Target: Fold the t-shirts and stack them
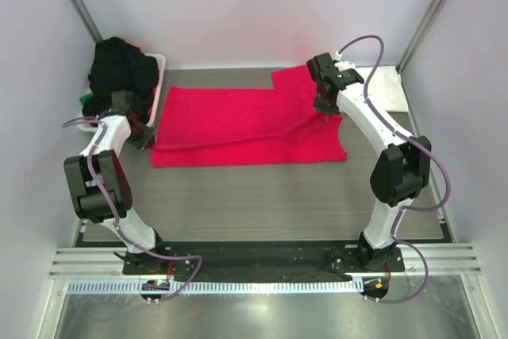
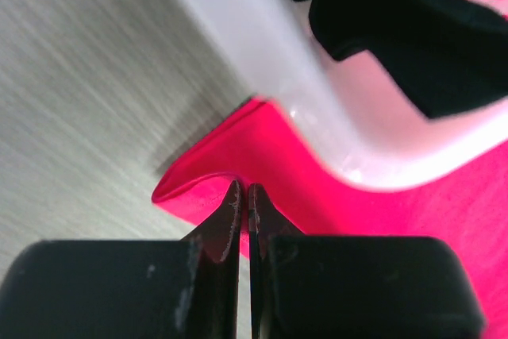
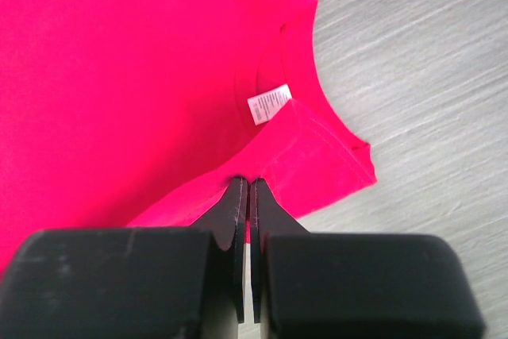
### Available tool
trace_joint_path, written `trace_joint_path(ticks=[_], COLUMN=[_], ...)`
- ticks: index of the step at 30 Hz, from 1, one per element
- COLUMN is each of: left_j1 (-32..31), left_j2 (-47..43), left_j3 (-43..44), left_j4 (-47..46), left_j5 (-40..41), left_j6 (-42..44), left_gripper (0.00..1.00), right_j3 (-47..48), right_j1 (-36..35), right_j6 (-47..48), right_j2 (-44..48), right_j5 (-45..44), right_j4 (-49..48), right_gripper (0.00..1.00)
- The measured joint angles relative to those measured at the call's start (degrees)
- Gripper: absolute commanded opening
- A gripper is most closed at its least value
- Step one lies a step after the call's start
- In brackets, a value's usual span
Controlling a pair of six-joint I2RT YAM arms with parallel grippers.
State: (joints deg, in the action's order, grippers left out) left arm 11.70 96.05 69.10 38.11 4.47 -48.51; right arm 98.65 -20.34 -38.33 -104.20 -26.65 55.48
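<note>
A bright pinkish-red t-shirt [image 1: 238, 121] lies spread across the grey table, partly folded lengthwise. My left gripper [image 1: 143, 134] is shut on its left edge, and the wrist view shows the cloth [image 2: 222, 188] pinched between the tips [image 2: 244, 196]. My right gripper [image 1: 325, 105] is shut on the shirt's right side near the collar. In the right wrist view the tips [image 3: 245, 188] pinch a fold [image 3: 317, 156] beside the white neck label [image 3: 268, 104]. A black t-shirt [image 1: 119, 69] is heaped in the basket. The white, orange and green shirts do not show clearly.
A white slotted plastic basket [image 1: 159, 65] stands at the far left, right behind my left gripper; its rim [image 2: 317, 85] shows close in the left wrist view. White walls and metal posts close in the table. A white patch [image 1: 389, 85] lies at the far right.
</note>
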Motion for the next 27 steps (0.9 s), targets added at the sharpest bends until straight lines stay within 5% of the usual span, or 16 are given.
trace_joint_path(ticks=[19, 24, 25, 27], left_j1=[-3.9, -4.3, -4.3, -4.4], left_j2=[11.8, 14.5, 15.2, 17.2], left_j3=[15.0, 19.3, 20.5, 24.0], left_j4=[6.8, 11.3, 12.5, 16.0], left_j5=[0.7, 1.4, 1.4, 1.5], left_j6=[3.0, 4.0, 4.1, 4.5], left_gripper=[0.0, 0.07, 0.1, 0.28], right_j3=[4.4, 9.6, 11.5, 16.9], right_j1=[4.5, 5.2, 5.4, 5.8], right_j6=[0.7, 0.8, 0.8, 0.9], right_j2=[-7.3, -13.4, -15.1, -18.9], right_j5=[0.5, 1.6, 1.9, 3.0], right_j4=[-0.2, 0.1, 0.6, 1.4], right_gripper=[0.01, 0.01, 0.05, 0.41])
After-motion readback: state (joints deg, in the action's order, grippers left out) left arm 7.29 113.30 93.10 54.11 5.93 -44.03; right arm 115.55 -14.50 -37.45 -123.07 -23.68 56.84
